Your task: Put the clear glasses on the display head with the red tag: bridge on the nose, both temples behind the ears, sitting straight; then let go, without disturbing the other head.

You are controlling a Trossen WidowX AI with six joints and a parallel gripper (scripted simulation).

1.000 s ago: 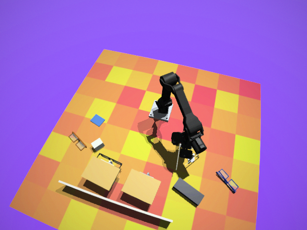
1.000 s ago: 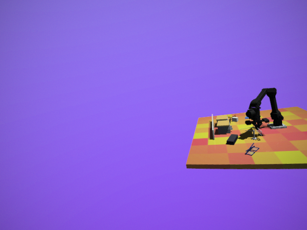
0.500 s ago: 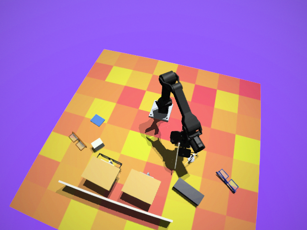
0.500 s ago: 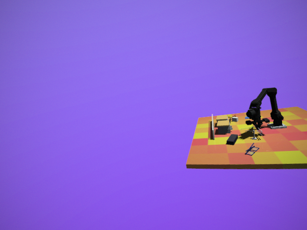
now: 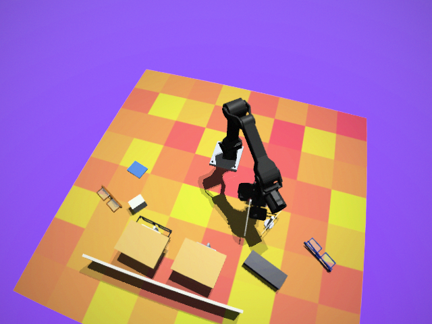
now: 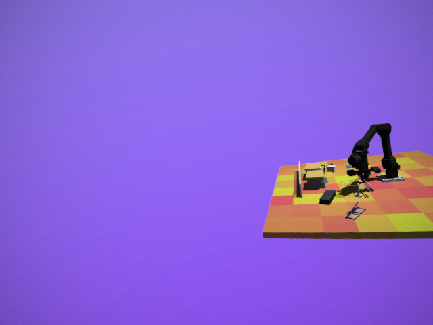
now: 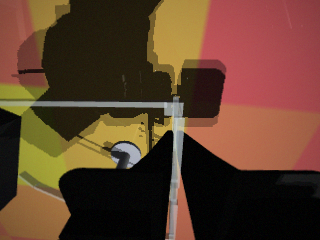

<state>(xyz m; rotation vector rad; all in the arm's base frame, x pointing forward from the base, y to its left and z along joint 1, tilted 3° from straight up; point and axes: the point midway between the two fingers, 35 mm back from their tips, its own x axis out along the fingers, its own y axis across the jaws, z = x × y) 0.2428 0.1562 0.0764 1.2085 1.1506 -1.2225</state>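
Fingers: closed on the clear glasses (image 5: 247,217) (image 7: 90,104), lifted above the tabletop (image 5: 314,209) (image 6: 384,223). Wrist view alone shows the frame corner at the fingertips; which part is pinched, hard to say. Blue glasses (image 5: 319,254) (image 6: 354,211): near the tabletop's right edge, top view. Display heads (image 5: 142,244) (image 5: 198,261): by the white panel (image 5: 162,284) (image 6: 300,179).

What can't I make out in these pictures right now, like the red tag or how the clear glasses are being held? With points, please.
- Red tag: not discernible in any view; the light wooden blocks (image 5: 142,244) (image 5: 199,261) hide what lies beneath them in the top view.
- Clear glasses (image 5: 247,219) (image 7: 85,104): the far temple end runs off the wrist view's left edge.
- Grip on them: too small in the exterior view; black fingers partly cover the frame in the wrist view.
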